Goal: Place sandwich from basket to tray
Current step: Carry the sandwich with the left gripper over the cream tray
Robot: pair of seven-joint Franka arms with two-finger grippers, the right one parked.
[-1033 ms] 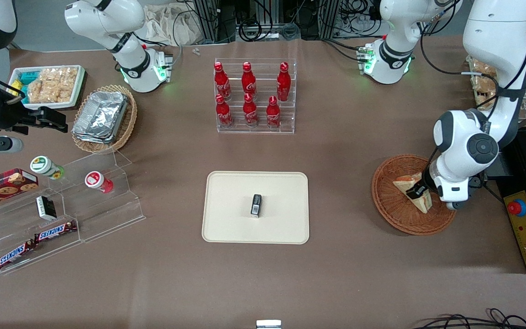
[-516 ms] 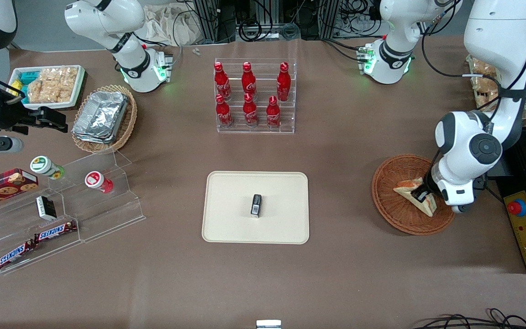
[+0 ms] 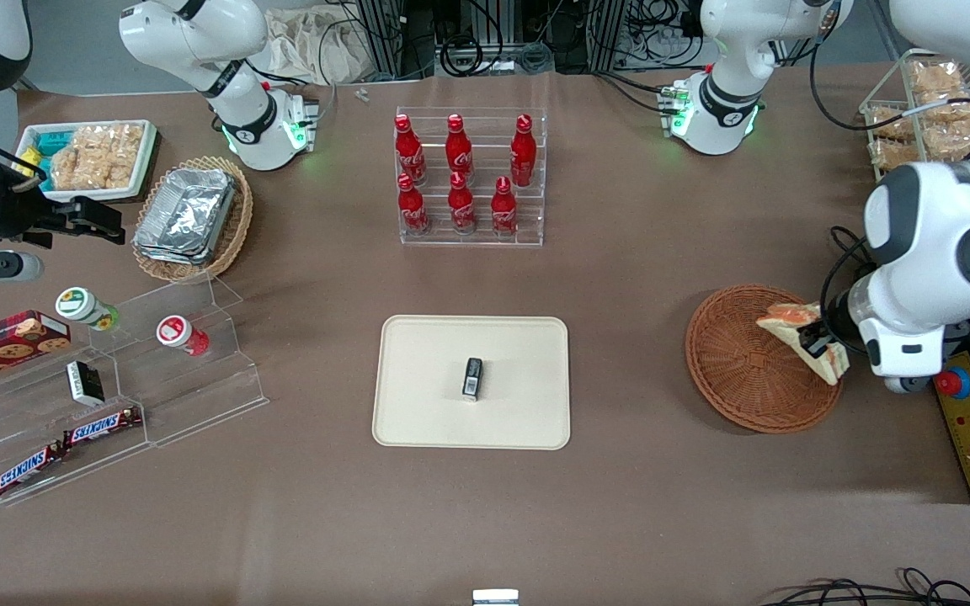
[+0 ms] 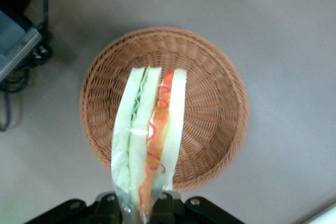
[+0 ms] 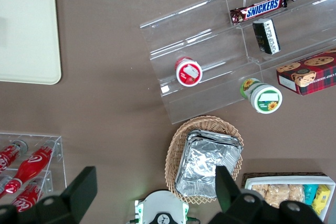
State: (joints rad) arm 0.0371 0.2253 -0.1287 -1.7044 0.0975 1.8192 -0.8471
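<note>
My gripper [image 3: 818,343] is shut on the sandwich [image 3: 798,335], a white-bread wedge with red and green filling, and holds it in the air above the basket's edge toward the working arm's end. The wrist view shows the sandwich [image 4: 149,135] hanging edge-on from my gripper [image 4: 144,207], high over the round reddish-brown wicker basket [image 4: 215,108], which holds nothing else. The basket [image 3: 738,362] sits on the table toward the working arm's end. The cream tray [image 3: 426,421] lies mid-table, with a small black object [image 3: 472,377] on it.
A clear rack of red cola bottles [image 3: 464,177] stands farther from the front camera than the tray. A yellow control box with a red button [image 3: 969,417] lies beside the basket at the table's end. Acrylic steps with snacks [image 3: 106,396] and a tan basket of foil trays [image 3: 190,215] sit toward the parked arm's end.
My gripper has lifted the sandwich out of the basket and carried it up and toward the working arm's end. The basket stays in place, now without the sandwich.
</note>
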